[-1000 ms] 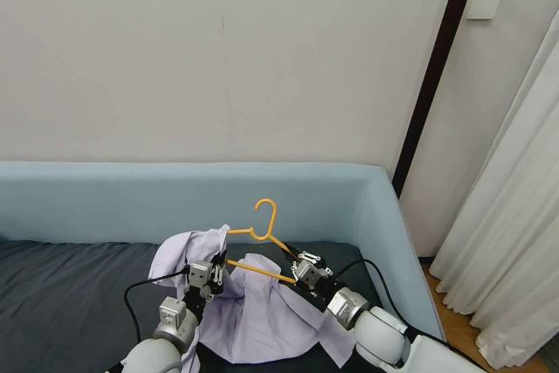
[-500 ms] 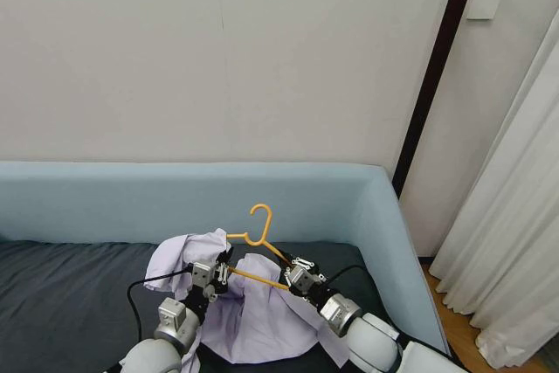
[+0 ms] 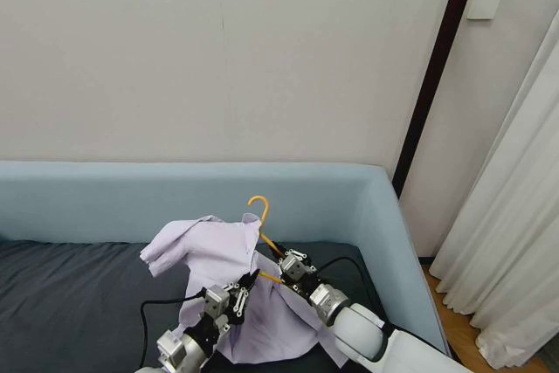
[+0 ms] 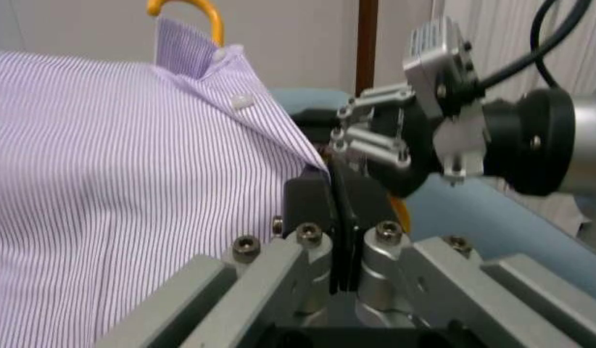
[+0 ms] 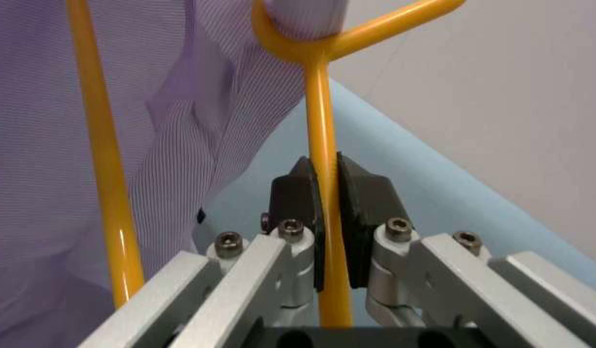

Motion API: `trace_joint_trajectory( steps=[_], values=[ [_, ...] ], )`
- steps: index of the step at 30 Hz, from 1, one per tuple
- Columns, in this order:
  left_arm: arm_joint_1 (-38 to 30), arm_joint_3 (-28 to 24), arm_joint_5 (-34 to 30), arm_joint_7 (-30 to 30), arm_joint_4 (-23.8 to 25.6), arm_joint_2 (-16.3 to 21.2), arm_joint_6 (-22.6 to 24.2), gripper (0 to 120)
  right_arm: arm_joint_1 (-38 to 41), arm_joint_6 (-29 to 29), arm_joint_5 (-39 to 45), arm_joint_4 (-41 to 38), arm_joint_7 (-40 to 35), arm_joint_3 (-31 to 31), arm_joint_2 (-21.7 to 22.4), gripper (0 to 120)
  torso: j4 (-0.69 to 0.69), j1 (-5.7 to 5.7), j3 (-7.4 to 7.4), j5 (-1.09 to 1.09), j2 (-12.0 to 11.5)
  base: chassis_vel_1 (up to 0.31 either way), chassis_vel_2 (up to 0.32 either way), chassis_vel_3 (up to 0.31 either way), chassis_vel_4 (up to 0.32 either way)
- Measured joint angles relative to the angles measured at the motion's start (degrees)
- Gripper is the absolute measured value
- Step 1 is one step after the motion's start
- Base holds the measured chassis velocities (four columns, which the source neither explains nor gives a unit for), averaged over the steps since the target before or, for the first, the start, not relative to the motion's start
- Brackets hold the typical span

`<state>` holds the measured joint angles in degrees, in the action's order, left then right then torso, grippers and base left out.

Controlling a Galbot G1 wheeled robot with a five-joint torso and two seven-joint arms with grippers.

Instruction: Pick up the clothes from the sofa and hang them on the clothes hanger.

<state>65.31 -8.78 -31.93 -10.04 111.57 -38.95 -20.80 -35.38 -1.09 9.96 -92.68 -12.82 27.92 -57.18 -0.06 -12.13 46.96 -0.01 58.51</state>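
Lilac pinstriped shirt (image 3: 205,246) sat with its collar at the orange hanger's (image 5: 320,109) hook, held above the sofa (image 3: 105,194) near its right end. The right gripper's (image 5: 323,185) jaws were clenched on a hanger arm, and the left gripper's (image 4: 334,199) jaws pinched the shirt's front edge. The step in hand looked like dressing the hanger. Next, that edge probably needed drawing over the bare right arm.

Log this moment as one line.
left hand: shut on shirt | right hand: shut on hanger | shirt: partly draped on hanger, over sofa
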Motion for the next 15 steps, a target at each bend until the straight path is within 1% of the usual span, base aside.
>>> trace_joint_trajectory(
  steps=[4, 7, 8, 11, 13, 14, 15],
  values=[
    [2.5, 1.7, 0.7, 1.2, -0.3, 0.2, -0.9, 0, 0.6, 0.0, 0.5, -0.1, -0.2, -0.8, 0.5, 4, 0.0, 0.0, 0.0, 0.0, 0.0, 0.0, 0.0, 0.0, 0.0],
    [5.7, 4.6, 2.0, 2.3, -2.2, 0.0, -2.7, 0, 0.4, -0.2, -0.8, -0.7, -0.4, -2.4, 1.4, 4, -0.01, 0.0, 0.0, -0.01, 0.0, 0.0, 0.0, 0.0, 0.0],
    [5.7, 4.6, 2.0, 2.3, -2.2, 0.0, -2.7, 0, 0.4, -0.2, -0.8, -0.7, -0.4, -2.4, 1.4, 4, -0.01, 0.0, 0.0, -0.01, 0.0, 0.0, 0.0, 0.0, 0.0],
    [8.3, 7.7, 2.5, 2.3, -3.2, -0.5, -3.5, 0, -1.0, -1.9, -5.1, -1.0, -0.4, -4.5, 2.2, 4, -0.01, 0.0, 0.0, 0.0, 0.0, 0.0, 0.0, 0.0, 0.0],
    [8.8, 8.3, 2.8, 1.0, -2.9, -0.7, -3.4, 5, -1.5, -2.3, -7.2, -1.1, -0.4, -5.2, 2.3, 4, -0.01, 0.0, 0.0, 0.0, 0.0, 0.0, 0.0, 0.0, 0.0],
    [8.8, 8.3, 2.8, 1.0, -2.9, -0.7, -3.4, 5, -1.5, -2.3, -7.2, -1.1, -0.4, -5.2, 2.3, 4, -0.01, 0.0, 0.0, 0.0, 0.0, 0.0, 0.0, 0.0, 0.0],
    [9.0, 8.6, 2.9, -0.2, -2.4, -0.7, -3.0, 10, -1.7, -2.5, -9.0, -1.1, -0.7, -5.6, 2.3, 4, -0.01, 0.0, 0.0, 0.0, 0.0, 0.0, 0.0, 0.0, 0.0]
  ],
)
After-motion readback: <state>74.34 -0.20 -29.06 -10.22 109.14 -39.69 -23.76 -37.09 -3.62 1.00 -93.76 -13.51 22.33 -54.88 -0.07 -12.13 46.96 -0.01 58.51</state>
